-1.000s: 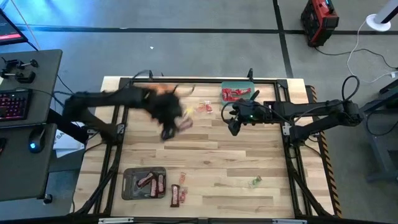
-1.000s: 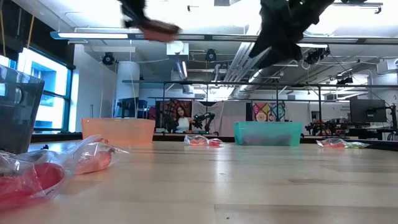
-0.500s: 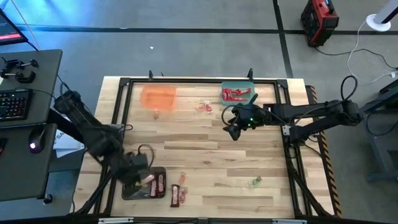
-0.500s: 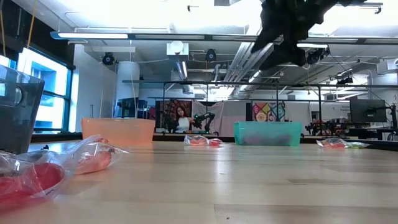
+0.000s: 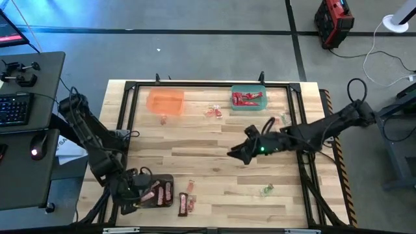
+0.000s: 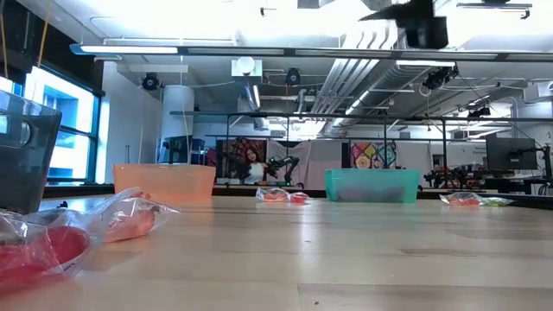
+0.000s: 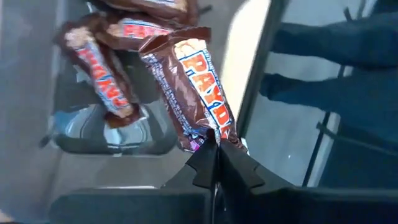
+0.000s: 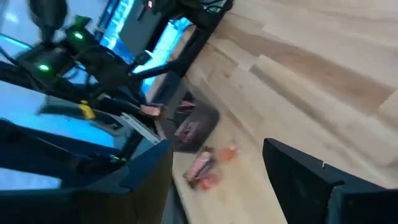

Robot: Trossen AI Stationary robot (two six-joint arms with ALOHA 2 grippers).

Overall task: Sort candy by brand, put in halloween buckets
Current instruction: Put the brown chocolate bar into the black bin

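Observation:
My left gripper [image 5: 136, 195] [image 7: 215, 148] is at the near left corner, over the dark grey bucket [image 5: 151, 192] [image 7: 106, 134]. It is shut on a brown PayDay bar [image 7: 193, 84]. More brown bars [image 7: 102, 59] lie in that bucket. My right gripper [image 5: 234, 155] [image 8: 217, 186] hovers open above the middle of the table with nothing between its fingers. The orange bucket [image 5: 165, 101] [image 6: 164, 183] and the green bucket [image 5: 248, 99] [image 6: 371, 184], which has red candy in it, stand along the far edge. My left gripper pinches the PayDay bar's crimped wrapper end [image 7: 208, 132] between its two shut fingertips. The fingers slant down from the table's left and lie along the bar. The bar reaches away from them over the grey bucket; whether its far end rests on the bars there, I cannot tell.
Loose candy lies on the wood: a brown bar [image 5: 186, 204] and red pieces [image 5: 191, 186] beside the grey bucket, a green piece [image 5: 267, 190] near right, and red pieces [image 5: 213, 112] between the far buckets. Red wrappers [image 6: 52, 242] lie close in the low view.
My left gripper has swung from near the orange bucket toward the near left corner and down, coming over the grey bucket with the bar. My right gripper has left the green bucket's side, moved toward the table's near edge and turned.

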